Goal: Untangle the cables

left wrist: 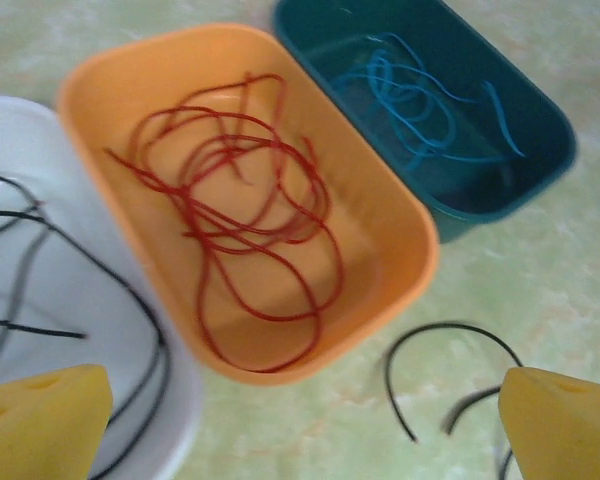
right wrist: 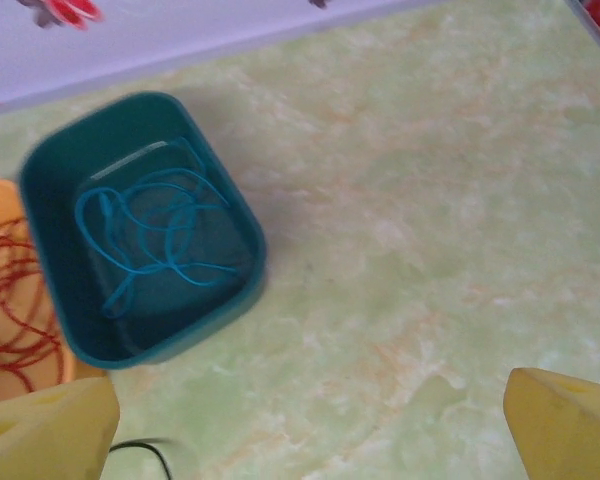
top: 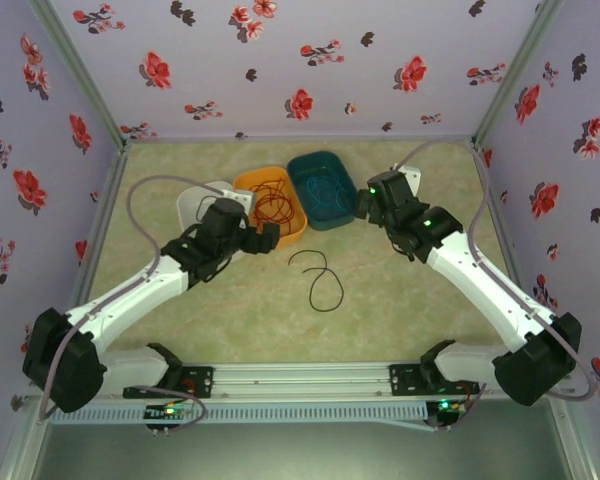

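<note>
L claw [left wrist: 302,425], R claw [right wrist: 305,428] spread wide, empty; loose black cable [left wrist: 445,326] partly hid behind L fingertip [left wrist: 565,420].

I count three bins: one white bin [left wrist: 40,150], one orange bin [left wrist: 110,90] and one teal bin [left wrist: 500,205]. For cables I make it more than one red cable [left wrist: 230,190] and one blue cable [left wrist: 420,110], plus two lots of black: one loose black cable [left wrist: 450,326] outside the bins, and black strands [left wrist: 90,258] in the white one that I cannot sort into one cable or several. Two arms are on my feed, the left arm [top: 130,295] and the right arm [top: 480,285].
</note>
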`<state>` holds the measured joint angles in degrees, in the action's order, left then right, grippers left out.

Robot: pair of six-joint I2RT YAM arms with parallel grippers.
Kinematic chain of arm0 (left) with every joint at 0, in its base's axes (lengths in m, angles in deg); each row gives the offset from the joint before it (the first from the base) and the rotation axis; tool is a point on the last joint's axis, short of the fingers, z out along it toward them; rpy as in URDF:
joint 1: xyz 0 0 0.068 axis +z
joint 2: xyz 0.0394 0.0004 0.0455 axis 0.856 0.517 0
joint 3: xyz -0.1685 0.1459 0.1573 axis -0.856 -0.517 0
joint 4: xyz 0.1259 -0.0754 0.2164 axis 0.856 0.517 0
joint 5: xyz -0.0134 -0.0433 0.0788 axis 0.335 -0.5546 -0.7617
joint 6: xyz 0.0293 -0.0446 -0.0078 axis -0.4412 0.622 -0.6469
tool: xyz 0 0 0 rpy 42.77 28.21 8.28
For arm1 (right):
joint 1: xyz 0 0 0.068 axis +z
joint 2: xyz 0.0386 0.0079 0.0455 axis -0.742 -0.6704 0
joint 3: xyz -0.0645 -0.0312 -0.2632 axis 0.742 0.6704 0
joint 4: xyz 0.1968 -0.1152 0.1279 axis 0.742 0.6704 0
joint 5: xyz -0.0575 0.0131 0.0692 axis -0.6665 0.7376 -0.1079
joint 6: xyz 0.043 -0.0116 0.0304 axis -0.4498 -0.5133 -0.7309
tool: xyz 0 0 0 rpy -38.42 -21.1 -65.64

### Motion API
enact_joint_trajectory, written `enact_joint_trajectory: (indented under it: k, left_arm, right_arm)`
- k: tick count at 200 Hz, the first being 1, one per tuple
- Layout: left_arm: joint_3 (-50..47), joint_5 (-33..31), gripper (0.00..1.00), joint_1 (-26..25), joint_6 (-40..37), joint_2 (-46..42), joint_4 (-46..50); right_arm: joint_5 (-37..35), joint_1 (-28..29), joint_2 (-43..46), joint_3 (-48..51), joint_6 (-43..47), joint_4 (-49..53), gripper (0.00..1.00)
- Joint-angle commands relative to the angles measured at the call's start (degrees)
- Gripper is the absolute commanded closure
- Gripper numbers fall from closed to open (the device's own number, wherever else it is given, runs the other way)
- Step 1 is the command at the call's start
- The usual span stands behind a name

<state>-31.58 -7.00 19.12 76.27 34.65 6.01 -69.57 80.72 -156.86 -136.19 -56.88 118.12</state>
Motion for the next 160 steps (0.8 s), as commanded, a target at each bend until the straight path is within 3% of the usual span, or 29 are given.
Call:
enact_joint_trajectory:
  k: [1,34,85,160]
  left_arm:
    - [0.43,0.08,0.0,-3.06,3.14,4.07,-5.86]
    - [2.15,-2.93,0.0,-7.15,5.05,9.87,-7.1]
    - [1.3,-9.42,0.0,-8.94,9.92,12.09,-9.44]
    - [-0.21,-14.84,0.0,-8.93,13.05,10.42,-8.39]
  right_arm:
    - [-1.97,-0.73,-0.35,2.84,-4.06,3.33,0.01]
    - [1.87,-0.83,-0.37,7.72,-7.05,3.91,0.01]
    - [10.38,0.33,0.26,16.68,-10.43,0.18,0.01]
    - [14.18,11.75,-5.08,20.7,-18.87,-3.18,0.18]
